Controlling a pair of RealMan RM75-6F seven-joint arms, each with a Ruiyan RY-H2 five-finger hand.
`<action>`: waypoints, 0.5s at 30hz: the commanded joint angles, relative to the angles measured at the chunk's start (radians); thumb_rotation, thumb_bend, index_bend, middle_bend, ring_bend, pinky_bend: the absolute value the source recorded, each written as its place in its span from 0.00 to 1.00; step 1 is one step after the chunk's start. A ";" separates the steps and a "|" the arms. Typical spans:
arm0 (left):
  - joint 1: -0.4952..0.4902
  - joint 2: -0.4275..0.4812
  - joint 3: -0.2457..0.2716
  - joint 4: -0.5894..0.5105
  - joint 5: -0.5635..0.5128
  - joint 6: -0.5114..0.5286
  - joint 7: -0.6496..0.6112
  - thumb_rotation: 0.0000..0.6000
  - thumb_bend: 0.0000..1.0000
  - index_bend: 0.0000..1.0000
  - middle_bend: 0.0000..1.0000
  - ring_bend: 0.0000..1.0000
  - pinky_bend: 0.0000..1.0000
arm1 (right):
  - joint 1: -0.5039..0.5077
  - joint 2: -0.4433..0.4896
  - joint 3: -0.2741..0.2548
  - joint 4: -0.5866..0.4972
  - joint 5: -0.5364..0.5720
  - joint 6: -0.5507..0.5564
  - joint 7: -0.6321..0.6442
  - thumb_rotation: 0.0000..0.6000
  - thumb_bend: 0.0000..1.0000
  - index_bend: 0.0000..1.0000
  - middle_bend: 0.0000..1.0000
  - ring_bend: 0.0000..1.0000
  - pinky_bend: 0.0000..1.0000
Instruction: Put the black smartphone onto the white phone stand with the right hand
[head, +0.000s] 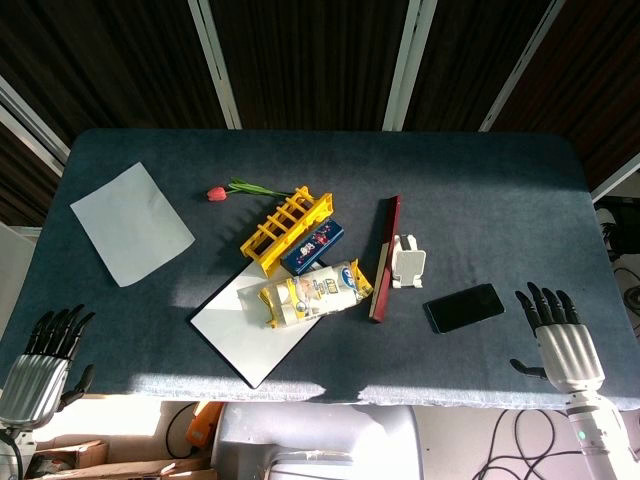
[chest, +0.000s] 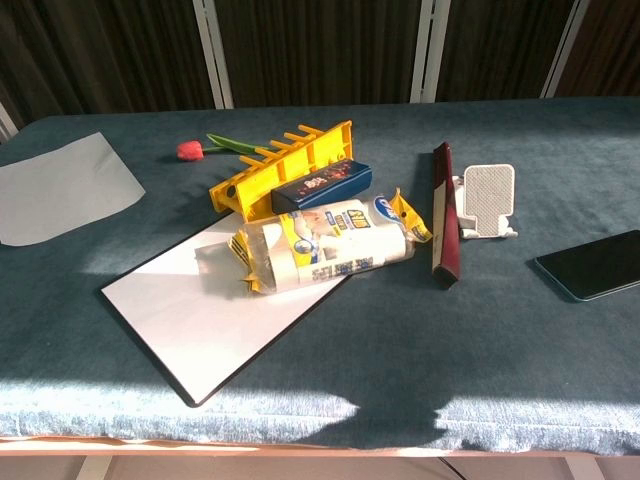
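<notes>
Black smartphone (head: 464, 307) lies flat, screen up, on the blue table (head: 480, 190), near the front edge on the robot's right side; long axis runs roughly left-right, slightly skewed, far end tipped away from the robot. White phone stand (head: 408, 262) sits upright just beyond and to the left of the phone, apart from it, beside a dark red bar (head: 385, 258); in the chest view its perforated back plate faces the camera.

Right hand (head: 560, 338) hovers at the table's front right corner, fingers extended and spread, grasping nothing; the phone lies just to its left and slightly further in, near end pointing at the fingers. Left hand (head: 45, 355) at the far front left corner, fingers likewise straight, empty; well apart from the phone, with the whiteboard (head: 250, 325) and snack packet (head: 308, 292) between.

Judgement: right hand is clearly nearer; approach is a short sideways reach leftward, pickup not yet begun.
</notes>
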 joint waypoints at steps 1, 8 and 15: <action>0.000 -0.001 0.001 0.003 -0.001 -0.003 0.001 1.00 0.40 0.00 0.00 0.00 0.00 | -0.001 -0.002 0.005 0.000 0.003 0.000 -0.001 1.00 0.22 0.00 0.00 0.00 0.00; -0.010 0.004 -0.002 0.004 -0.007 -0.019 -0.024 1.00 0.40 0.00 0.00 0.00 0.00 | 0.079 -0.025 0.030 0.090 0.003 -0.125 0.017 1.00 0.22 0.00 0.00 0.00 0.00; -0.014 0.002 -0.005 0.004 -0.017 -0.031 -0.018 1.00 0.40 0.00 0.00 0.00 0.00 | 0.190 -0.049 0.029 0.225 -0.016 -0.327 0.141 1.00 0.22 0.00 0.00 0.00 0.00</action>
